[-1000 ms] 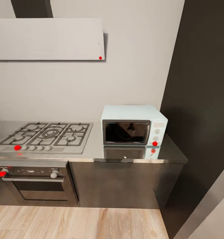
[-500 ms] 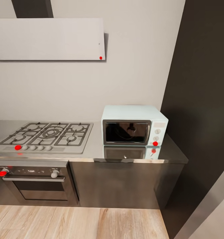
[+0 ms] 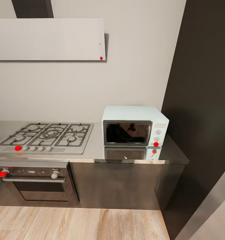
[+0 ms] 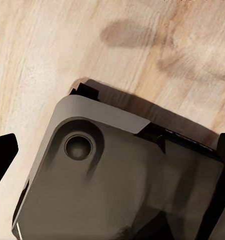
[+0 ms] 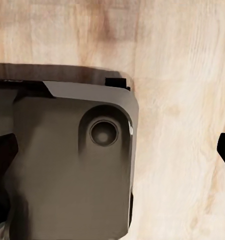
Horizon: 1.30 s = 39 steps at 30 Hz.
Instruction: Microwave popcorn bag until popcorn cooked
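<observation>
The pale blue-white microwave (image 3: 135,125) stands with its dark glass door closed at the right end of the glossy grey countertop (image 3: 92,154), a red dot on its side panel. The popcorn bag is out of view. In the left wrist view my left gripper (image 4: 112,160) hangs open over the robot's grey base, its dark fingertips (image 4: 3,155) far apart at the picture's edges. My right gripper (image 5: 117,155) is likewise open with nothing between its fingertips (image 5: 2,160).
A gas hob (image 3: 47,135) lies in the countertop left of the microwave, above a built-in steel oven (image 3: 35,181). A range hood (image 3: 47,39) hangs on the wall. A tall dark panel (image 3: 205,100) closes off the right. Wooden floor (image 3: 75,223) lies in front.
The head view shifted very slightly over the first half second, then held still. Nothing on the countertop moved.
</observation>
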Motion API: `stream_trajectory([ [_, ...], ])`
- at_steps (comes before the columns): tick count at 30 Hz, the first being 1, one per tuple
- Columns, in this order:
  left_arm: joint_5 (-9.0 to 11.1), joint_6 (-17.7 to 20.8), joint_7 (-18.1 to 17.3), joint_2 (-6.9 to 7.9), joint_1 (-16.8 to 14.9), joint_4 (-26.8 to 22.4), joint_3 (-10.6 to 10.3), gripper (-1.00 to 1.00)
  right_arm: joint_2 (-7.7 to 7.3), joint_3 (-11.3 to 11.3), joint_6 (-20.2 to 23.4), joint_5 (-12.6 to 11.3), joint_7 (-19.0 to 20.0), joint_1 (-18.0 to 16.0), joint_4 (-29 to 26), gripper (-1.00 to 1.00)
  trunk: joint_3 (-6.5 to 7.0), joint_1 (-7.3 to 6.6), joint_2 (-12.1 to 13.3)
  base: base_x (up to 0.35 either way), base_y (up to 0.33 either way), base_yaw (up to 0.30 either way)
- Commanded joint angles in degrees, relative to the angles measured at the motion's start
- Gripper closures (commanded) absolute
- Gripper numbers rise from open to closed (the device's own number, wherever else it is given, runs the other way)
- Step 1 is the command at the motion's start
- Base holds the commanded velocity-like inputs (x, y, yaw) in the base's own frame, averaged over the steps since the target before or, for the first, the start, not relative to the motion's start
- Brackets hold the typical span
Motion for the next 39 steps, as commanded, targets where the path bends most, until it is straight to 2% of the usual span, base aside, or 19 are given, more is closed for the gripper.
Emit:
stream_trajectory([
  [1, 0.6, -0.2, -0.3, 0.0, 0.0, 0.1, -0.5, -1.0, 0.0, -0.5, -0.2, 0.6, 0.1, 0.0, -1.6, -1.0, -0.07, 0.0, 0.0, 0.0, 0.0, 0.0],
  [6, 0.3, -0.3, -0.4, -0.07, 0.0, 0.1, -0.5, -1.0, -0.05, -0.4, 1.7, 0.6, 0.5, 0.0, -17.8, -1.0, -0.07, 0.0, 0.0, 0.0, 0.0, 0.0],
  [8, 0.0, -0.2, -0.4, -0.19, 0.0, 0.1, -0.6, -1.0, -0.02, -0.4, 7.6, 0.3, 0.6, 0.0, -28.8, -1.0, -0.07, 0.0, 0.0, 0.0, 0.0, 0.0],
  [10, -0.1, -0.1, -0.4, -0.25, 0.0, 0.1, -0.6, -1.0, 0.2, -0.4, 16.4, 0.1, 0.6, 0.0, -41.6, -1.0, -0.07, 0.0, 0.0, 0.0, 0.0, 0.0],
  [13, -0.1, -0.1, -0.4, -0.26, 0.0, 0.1, -0.7, -1.0, 1.25, -0.4, 23.5, -0.2, 0.7, 0.0, -53.7, -1.0, -0.07, 0.0, 0.0, 0.0, 0.0, 0.0],
  [16, -0.1, -0.1, -0.4, -0.26, 0.0, 0.1, -0.7, -1.0, 1.6, -0.3, 30.5, -0.3, 0.7, 0.0, -65.6, -1.0, -0.07, 0.0, 0.0, 0.0, 0.0, 0.0],
  [17, -0.1, -0.2, -0.4, -0.26, 0.0, 0.1, -0.7, -1.0, 1.72, -0.3, 33.3, -0.3, 0.7, 0.0, -71.9, -1.0, -0.07, 0.0, 0.0, 0.0, 0.0, 0.0],
  [20, -0.1, -0.2, -0.4, -0.22, 0.0, 0.1, -0.7, -1.0, 2.04, -0.3, 39.1, -0.4, 0.8, 0.0, -83.6, -1.0, -0.07, 0.0, 0.0, 0.0, 0.0, 0.0],
  [22, -0.1, -0.2, -0.4, -0.19, 0.0, 0.1, -0.7, -1.0, 2.15, -0.3, 42.6, -0.4, 1.1, 0.1, -87.3, -1.0, -0.07, 0.0, 0.0, 0.0, 0.0, 0.0],
  [24, -0.1, -0.2, -0.4, -0.18, 0.0, 0.1, -0.7, -1.0, 2.55, -0.3, 45.3, -0.6, 1.3, -1.8, -88.7, -1.0, -0.07, 0.0, 0.0, 0.0, 0.0, 0.0],
  [25, -0.1, -0.2, -0.4, -0.18, 0.0, 0.1, -0.7, -1.0, 2.81, -0.4, 47.0, -1.5, 1.3, -5.0, -89.0, -1.0, -0.07, 0.0, 0.0, 0.0, 0.0, 0.0],
  [26, -0.1, -0.2, -0.4, -0.18, 0.0, 0.1, -0.7, -1.0, 2.89, -0.6, 51.1, -4.3, 1.3, -10.5, -89.2, -1.0, -0.07, 0.0, 0.0, 0.0, 0.0, 0.0],
  [27, -0.1, -0.2, -0.4, -0.17, 0.0, 0.1, -0.7, -1.0, 2.86, -0.7, 53.5, -6.4, 1.2, -14.2, -89.2, -1.0, -0.07, 0.0, 0.0, 0.0, 0.0, 0.0],
  [31, -0.1, -0.3, -0.4, -0.17, 0.0, 0.1, -0.7, -1.0, 2.58, -0.9, 55.7, -8.8, 0.7, -21.5, -89.2, -1.0, -0.07, 0.0, 0.0, 0.0, 0.0, 0.0],
  [34, -0.1, -0.3, -0.3, -0.17, 0.0, 0.1, -0.6, -1.0, 2.72, -0.9, 51.8, -8.8, 0.6, -22.5, -88.8, -1.0, -0.07, 0.0, 0.0, 0.0, 0.0, 0.0],
  [37, -0.1, -0.4, -0.3, -0.17, 0.0, 0.1, -0.6, -1.0, 2.82, -0.8, 45.8, -8.9, 0.8, -22.7, -86.8, -1.0, -0.07, 0.0, 0.0, 0.0, 0.0, 0.0],
  [38, -0.1, -0.4, -0.3, -0.17, 0.0, 0.1, -0.7, -1.0, 2.58, -0.8, 43.1, -8.9, 1.0, -22.7, -84.7, -1.0, -0.07, 0.0, 0.0, 0.0, 0.0, 0.0],
  [39, -0.1, -0.4, -0.4, -0.17, 0.0, 0.1, -0.7, -1.0, 1.79, -0.7, 34.4, -9.1, 2.0, -22.7, -76.9, -1.0, -0.07, 0.0, 0.0, 0.0, 0.0, 0.0],
])
